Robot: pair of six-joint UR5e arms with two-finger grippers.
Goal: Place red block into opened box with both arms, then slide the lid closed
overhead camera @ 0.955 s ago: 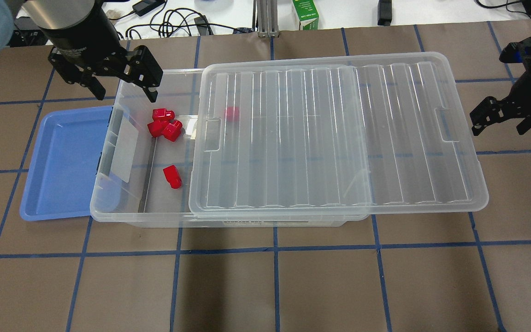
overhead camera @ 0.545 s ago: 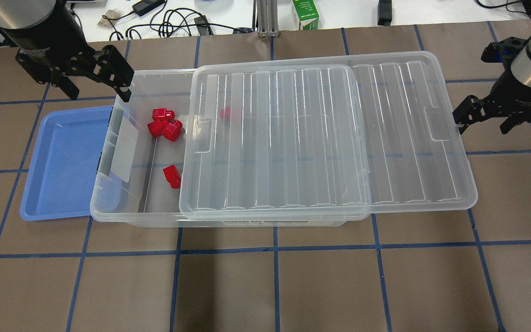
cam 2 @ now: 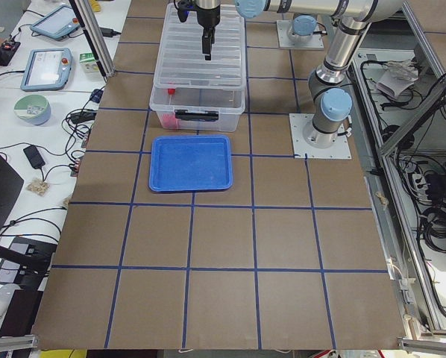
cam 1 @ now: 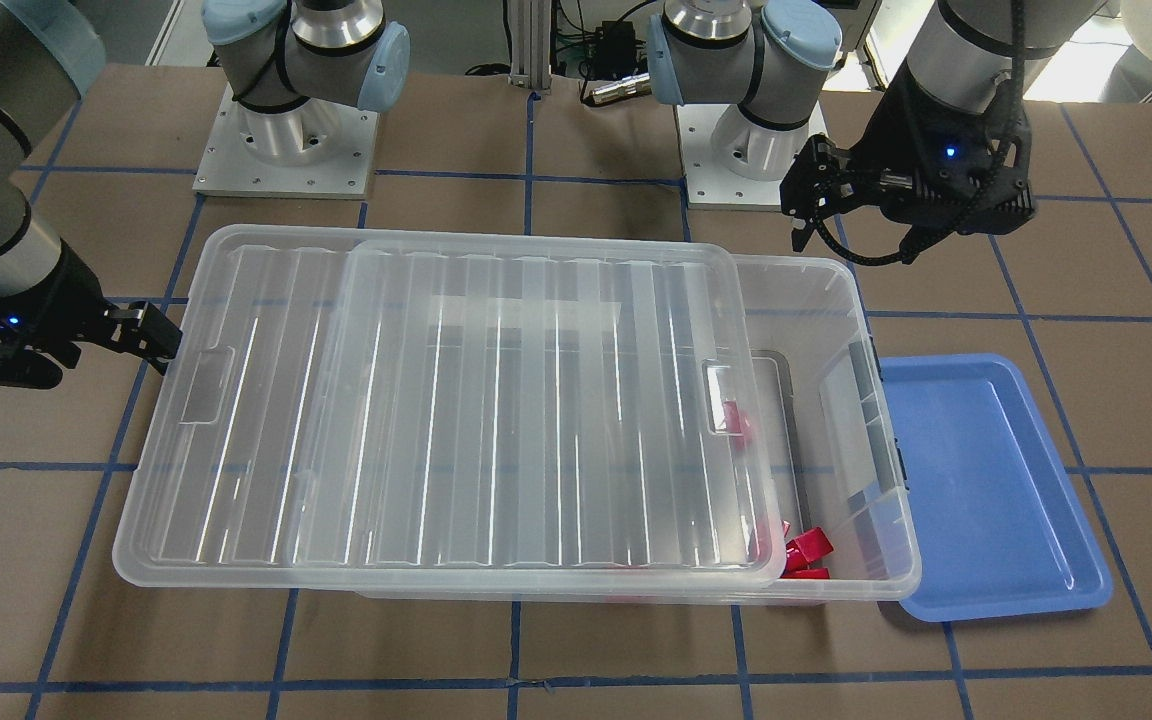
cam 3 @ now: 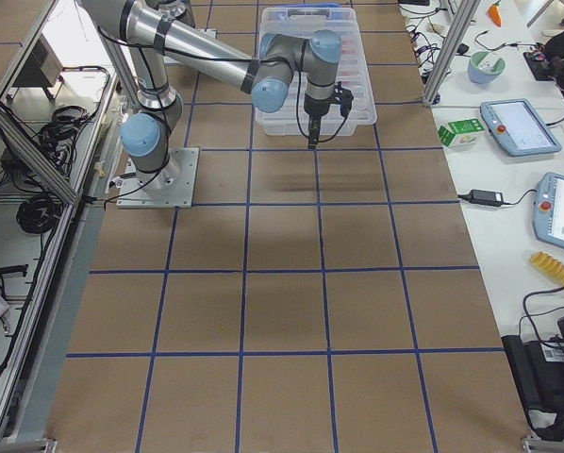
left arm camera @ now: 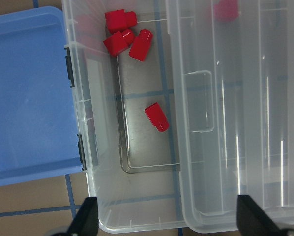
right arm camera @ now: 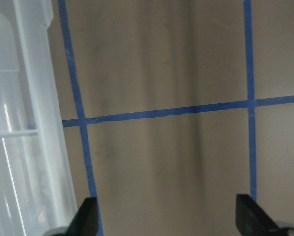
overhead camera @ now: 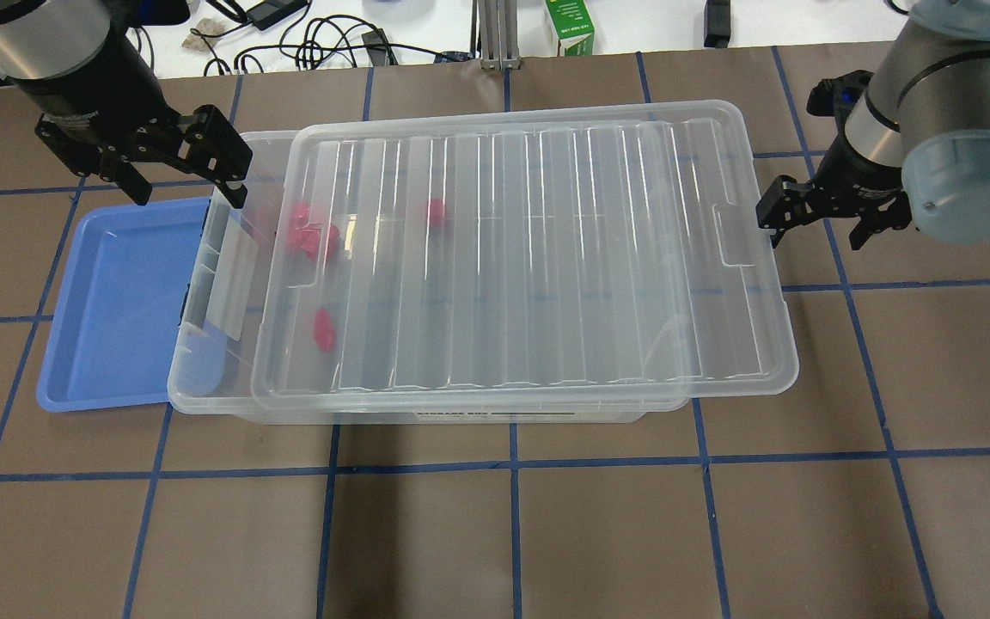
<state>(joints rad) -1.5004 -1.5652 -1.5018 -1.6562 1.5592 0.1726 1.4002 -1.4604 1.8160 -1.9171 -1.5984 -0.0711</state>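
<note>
Brown gridded table (overhead camera: pixel 546 533). Inside box (overhead camera: pixel 196 370), red blocks (left arm camera: pixel 157 117); lid (overhead camera: pixel 529 258) covers most. Spread and empty: left claw (overhead camera: pixel 186 176), right claw (overhead camera: pixel 817 225) at lid's short edge. Lid looks light, bendy, slick: push your claw against rim.

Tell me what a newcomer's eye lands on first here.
The big see-through lid lies across most of the box mid-table, leaving an open strip at the end beside the blue tray. Bright red blocks lie on the box floor, most near that end. The open left gripper hovers by the box's uncovered end, and the open right gripper sits at the lid's opposite short edge.
</note>
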